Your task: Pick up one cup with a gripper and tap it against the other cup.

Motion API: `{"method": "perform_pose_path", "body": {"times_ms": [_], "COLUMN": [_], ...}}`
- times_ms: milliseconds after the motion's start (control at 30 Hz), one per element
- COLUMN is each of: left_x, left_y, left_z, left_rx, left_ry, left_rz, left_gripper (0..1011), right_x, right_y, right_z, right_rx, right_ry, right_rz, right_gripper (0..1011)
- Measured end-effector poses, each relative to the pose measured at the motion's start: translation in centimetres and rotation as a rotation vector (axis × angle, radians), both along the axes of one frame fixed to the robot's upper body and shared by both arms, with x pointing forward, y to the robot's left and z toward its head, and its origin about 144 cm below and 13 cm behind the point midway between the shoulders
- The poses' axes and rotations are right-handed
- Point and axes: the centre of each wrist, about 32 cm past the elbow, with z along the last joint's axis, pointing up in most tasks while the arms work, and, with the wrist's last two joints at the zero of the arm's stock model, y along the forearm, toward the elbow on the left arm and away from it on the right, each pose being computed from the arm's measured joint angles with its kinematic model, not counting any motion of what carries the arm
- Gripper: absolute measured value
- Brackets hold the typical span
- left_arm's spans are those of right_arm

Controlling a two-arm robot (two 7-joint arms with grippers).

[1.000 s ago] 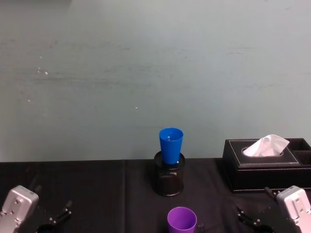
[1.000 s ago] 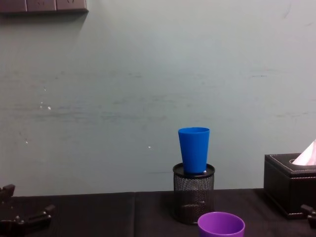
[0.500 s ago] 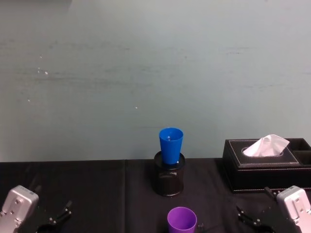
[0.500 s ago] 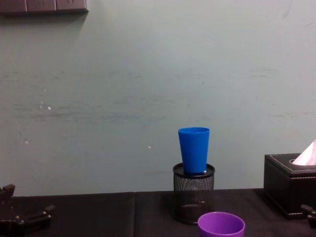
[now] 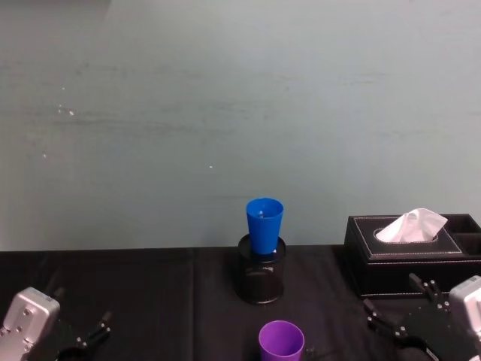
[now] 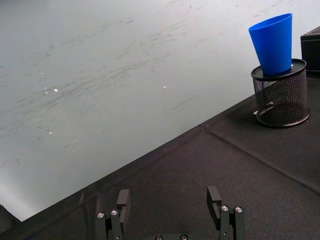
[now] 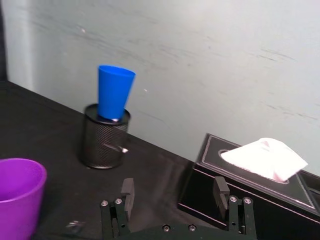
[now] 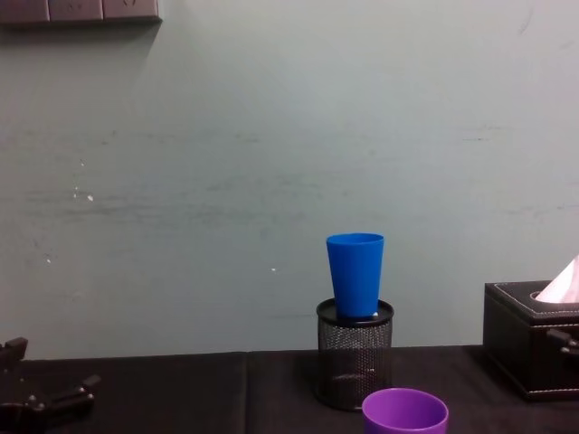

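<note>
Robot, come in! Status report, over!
Left gripper, right gripper: jaws open, empty. Purple plastic tumbler untouched, upright. Blue plastic tumbler stands on black wire-mesh holder. Nothing blocking.

Setting: office-like test bench. Evidence: black-draped tabletop (image 5: pixel 150 286), wire-mesh pen holder (image 5: pixel 261 282), leather tissue box (image 5: pixel 406 263), plain pale wall (image 5: pixel 225 113).

Table (image 5: pixel 150 297) bears purple cup (image 5: pixel 281 342), holder (image 5: pixel 261 280), tissue box (image 5: pixel 409 265)
</note>
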Motion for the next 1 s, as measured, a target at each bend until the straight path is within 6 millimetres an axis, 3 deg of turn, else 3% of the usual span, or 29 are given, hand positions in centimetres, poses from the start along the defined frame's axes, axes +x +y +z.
{"method": "perform_pose_path", "body": {"times_ms": [400,600,1000], "left_x": [0.0,0.0,0.0], "left_y": [0.0,0.0,0.0], "left_z": [0.0,0.0,0.0], "left_rx": [0.0,0.0,0.0], "left_ry": [0.0,0.0,0.0], "left_rz": [0.0,0.0,0.0], "left_gripper": [1000,1000,1000], "right_x": [-1.2,-0.8,0.9], "right_y": [-1.2,-0.6,0.4], "right_z": [-0.3,-1.2,-2.6], "right_rx": [0.083,0.101,0.106], "right_ry": [0.117,0.201,0.261], "right_rz": [0.277,0.395,0.472], "right_gripper": [1003,1003,1003]}}
